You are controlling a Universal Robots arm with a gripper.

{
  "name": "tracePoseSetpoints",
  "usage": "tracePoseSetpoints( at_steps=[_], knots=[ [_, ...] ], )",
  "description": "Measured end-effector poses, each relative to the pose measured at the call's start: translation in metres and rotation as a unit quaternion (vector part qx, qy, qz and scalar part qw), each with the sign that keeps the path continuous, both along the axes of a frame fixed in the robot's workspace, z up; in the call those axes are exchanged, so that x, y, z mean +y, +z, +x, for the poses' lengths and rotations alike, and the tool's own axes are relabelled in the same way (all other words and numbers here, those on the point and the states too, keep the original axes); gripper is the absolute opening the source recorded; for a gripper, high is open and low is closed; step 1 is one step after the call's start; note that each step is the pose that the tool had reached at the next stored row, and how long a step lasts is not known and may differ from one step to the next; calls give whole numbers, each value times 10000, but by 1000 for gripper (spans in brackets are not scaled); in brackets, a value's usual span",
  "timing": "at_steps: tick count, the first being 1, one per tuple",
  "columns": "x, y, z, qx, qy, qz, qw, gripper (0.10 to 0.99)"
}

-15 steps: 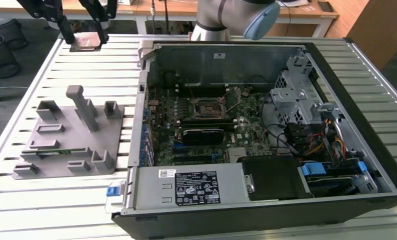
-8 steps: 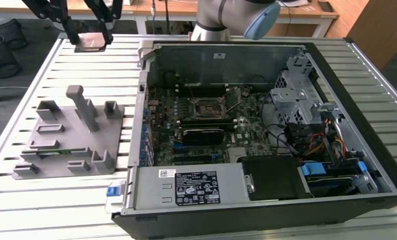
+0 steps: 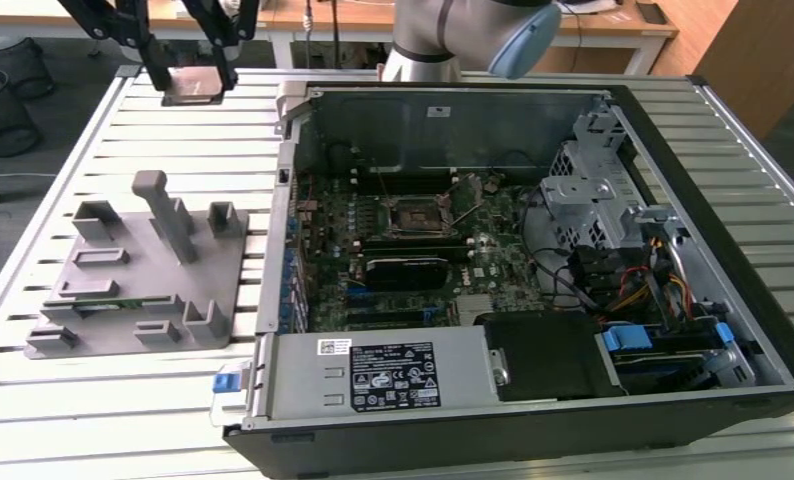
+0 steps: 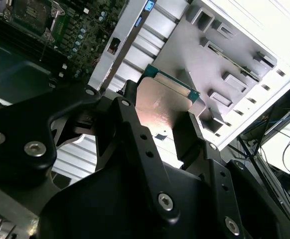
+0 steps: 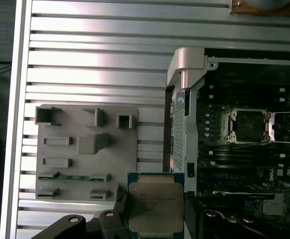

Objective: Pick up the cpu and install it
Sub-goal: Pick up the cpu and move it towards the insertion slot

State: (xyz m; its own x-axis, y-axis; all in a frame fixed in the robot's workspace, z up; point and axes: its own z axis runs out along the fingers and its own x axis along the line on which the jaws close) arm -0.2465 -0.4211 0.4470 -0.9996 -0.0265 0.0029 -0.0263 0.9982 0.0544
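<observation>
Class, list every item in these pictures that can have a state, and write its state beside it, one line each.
cpu: clamped in the gripper, lifted, not installed.
gripper: shut on the cpu.
motherboard socket: open, empty.
computer case: lying on its side, panel off, inside exposed.
grey fixture: flat on the table, with a green strip seated in one slot.
</observation>
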Motion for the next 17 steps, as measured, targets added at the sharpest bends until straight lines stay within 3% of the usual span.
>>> tracePoseSetpoints(
  at_steps=[17],
  knots=[
    [0,-17,169,0,0,0,10000,537]
  ],
)
